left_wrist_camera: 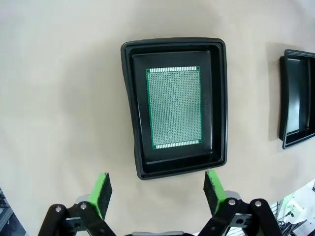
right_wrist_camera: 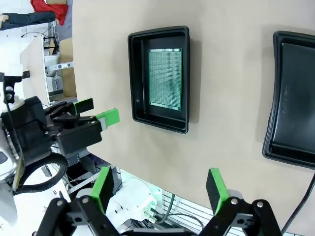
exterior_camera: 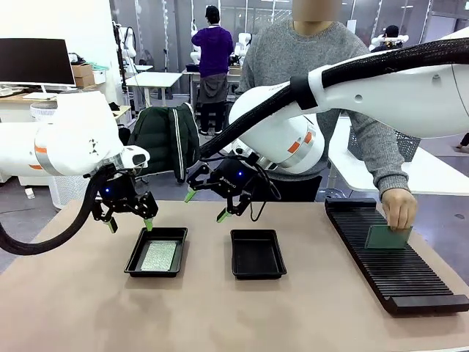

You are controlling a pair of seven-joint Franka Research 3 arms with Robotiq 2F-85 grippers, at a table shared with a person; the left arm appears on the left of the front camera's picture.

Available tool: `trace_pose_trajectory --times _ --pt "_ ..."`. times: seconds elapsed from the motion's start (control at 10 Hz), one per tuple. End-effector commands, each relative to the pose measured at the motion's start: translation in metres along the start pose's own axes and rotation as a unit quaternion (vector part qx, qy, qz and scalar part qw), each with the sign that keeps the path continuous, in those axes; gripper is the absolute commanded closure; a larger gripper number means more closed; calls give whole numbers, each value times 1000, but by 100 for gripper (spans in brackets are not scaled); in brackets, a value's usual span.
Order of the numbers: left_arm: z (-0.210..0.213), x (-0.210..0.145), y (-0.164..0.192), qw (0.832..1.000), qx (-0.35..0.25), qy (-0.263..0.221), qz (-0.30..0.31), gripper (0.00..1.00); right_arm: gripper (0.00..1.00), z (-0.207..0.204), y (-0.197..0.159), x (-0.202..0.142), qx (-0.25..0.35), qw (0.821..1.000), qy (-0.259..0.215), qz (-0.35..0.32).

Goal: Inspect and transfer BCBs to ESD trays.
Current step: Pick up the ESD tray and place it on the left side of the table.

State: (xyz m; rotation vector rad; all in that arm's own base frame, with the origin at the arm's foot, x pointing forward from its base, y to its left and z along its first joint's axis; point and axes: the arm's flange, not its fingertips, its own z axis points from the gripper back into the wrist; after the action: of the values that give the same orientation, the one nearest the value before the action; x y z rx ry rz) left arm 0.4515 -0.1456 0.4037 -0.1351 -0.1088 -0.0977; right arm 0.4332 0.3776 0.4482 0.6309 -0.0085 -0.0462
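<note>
Hovering, jaws spread, the right gripper (exterior_camera: 207, 205) lies nearer than the left gripper (exterior_camera: 130, 224), likewise spread, to the BCB (exterior_camera: 388, 237) in the person's hand (exterior_camera: 399, 208), well to its right

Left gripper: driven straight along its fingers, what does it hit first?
Likely the near rim of the ESD tray holding a BCB, or the table just short of it; depth is unclear. The left gripper hangs open above them with nothing in between.
</note>
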Motion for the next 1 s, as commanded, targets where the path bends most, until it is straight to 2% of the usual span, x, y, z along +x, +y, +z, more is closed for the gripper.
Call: trace_pose_trajectory --times 0.0,0.1,0.4,0.6,0.9 --pt "-18 1 -7 999 29 -20 6 0 0 -3 -10 -3 20 1000 -4 3" --pt "-23 2 -8 999 34 -28 2 0 0 0 0 0 0 1000 0 0" --pt "-39 7 -9 998 47 -37 4 0 0 0 0 0 0 1000 0 0" --pt "-45 11 -4 997 49 -65 16 0 0 0 0 0 0 1000 0 0" --pt "-60 12 2 996 45 -61 35 0 0 0 0 0 0 1000 0 0"
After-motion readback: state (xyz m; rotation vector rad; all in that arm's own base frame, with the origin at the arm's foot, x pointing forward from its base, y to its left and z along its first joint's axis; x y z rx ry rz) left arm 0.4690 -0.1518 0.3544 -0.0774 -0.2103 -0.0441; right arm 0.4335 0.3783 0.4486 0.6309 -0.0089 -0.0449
